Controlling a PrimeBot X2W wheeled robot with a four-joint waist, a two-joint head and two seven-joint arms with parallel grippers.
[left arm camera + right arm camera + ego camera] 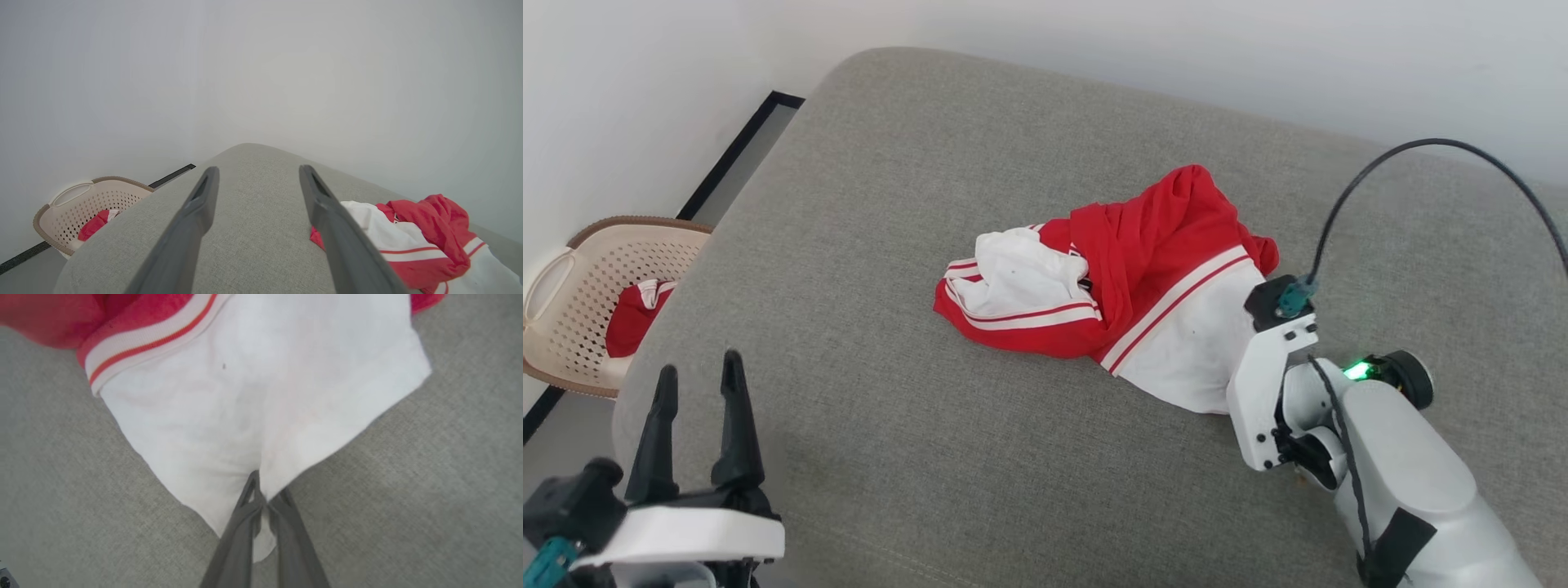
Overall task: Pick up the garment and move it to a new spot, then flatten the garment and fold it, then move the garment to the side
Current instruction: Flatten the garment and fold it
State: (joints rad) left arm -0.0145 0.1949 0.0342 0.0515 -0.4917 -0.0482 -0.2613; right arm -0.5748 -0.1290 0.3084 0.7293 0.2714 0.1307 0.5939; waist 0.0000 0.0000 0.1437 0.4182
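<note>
The garment (1143, 269) lies crumpled on the grey cushion (890, 204), its red body bunched up and a white sleeve (1192, 351) spread toward my right arm. In the right wrist view my right gripper (261, 490) is shut on the near edge of that white sleeve (253, 396), and the cloth puckers between the fingertips. From the head camera, the white wrist housing (1270, 384) hides those fingers. My left gripper (701, 367) hovers open at the lower left, well clear of the garment (425, 232). Nothing sits between its fingers (200, 204).
A beige perforated laundry basket (588, 278) stands on the floor left of the cushion, with another red-and-white cloth (629, 314) inside. A white wall runs behind. A black cable (1421, 155) arcs above my right wrist. Bare grey cushion surrounds the garment.
</note>
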